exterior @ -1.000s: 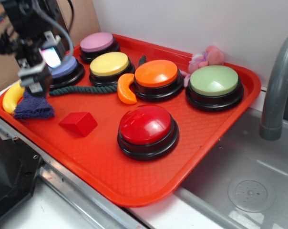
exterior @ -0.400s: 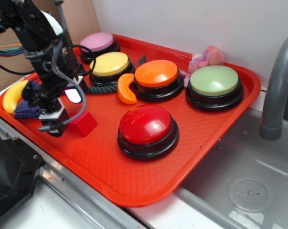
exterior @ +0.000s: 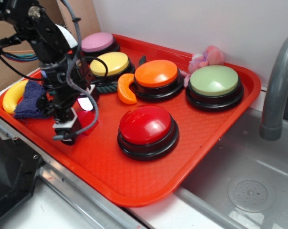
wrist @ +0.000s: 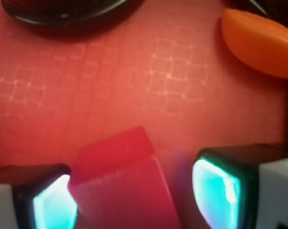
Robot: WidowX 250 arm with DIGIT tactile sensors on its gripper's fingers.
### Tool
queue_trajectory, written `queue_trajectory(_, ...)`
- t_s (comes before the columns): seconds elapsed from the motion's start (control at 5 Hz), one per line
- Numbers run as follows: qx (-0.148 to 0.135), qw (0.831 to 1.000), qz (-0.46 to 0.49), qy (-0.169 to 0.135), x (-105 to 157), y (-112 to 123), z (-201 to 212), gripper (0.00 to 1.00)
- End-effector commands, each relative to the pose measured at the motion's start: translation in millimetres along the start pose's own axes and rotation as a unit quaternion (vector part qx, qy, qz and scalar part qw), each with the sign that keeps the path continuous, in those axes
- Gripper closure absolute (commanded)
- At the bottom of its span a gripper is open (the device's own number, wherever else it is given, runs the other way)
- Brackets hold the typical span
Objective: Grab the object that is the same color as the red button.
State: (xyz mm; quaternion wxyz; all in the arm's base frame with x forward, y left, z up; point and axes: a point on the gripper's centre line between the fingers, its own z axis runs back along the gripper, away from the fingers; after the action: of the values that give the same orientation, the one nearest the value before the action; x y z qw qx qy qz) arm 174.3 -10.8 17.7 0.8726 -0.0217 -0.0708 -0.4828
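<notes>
Red block (wrist: pixel 120 186) sits on the red tray (exterior: pixel 134 186) near its front-left edge, left of the red button (exterior: pixel 147 125). Gripper (wrist: pixel 134 193) is down over it, fingers apart, one pad (wrist: pixel 51 202) touching the block's left side, the other (wrist: pixel 215 191) just beside its right. Orange slice (wrist: pixel 261 40) lies beyond.

I'm working at a play kitchen set up as a test bench: a grey sink basin (exterior: pixel 244 186) with a round drain (exterior: pixel 247 192) and a curved grey tap (exterior: pixel 277 90) on one side, a plain white wall (exterior: pixel 191 24) behind, and a sheet of cardboard (exterior: pixel 82 19) propped in the corner, with loose cables (exterior: pixel 13 55) trailing from my arm (exterior: pixel 44 38)
</notes>
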Motion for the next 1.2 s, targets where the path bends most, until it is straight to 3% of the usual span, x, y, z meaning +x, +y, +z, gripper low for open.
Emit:
queue_trajectory(0.0, 0.017, 1.0, -0.011, -0.015, 7.5, -1.8, 1.8, 1.0)
queue_trajectory(0.2, 0.023, 1.0, 0.013, -0.009, 9.5, -2.1, 5.7, 1.0)
queue_trajectory(0.4, 0.035, 0.993, 0.111, -0.025, 12.6, 5.7, 44.9, 1.0)
queue_trajectory(0.6, 0.026, 0.971, 0.238, -0.017, 19.1, 19.3, 72.8, 1.0)
queue_trajectory(0.8, 0.041, 0.934, 0.356, 0.005, 20.2, 27.2, 101.6, 1.0)
queue_trajectory(1.0, 0.059, 0.882, 0.467, 0.029, 21.2, 27.8, 128.7, 1.0)
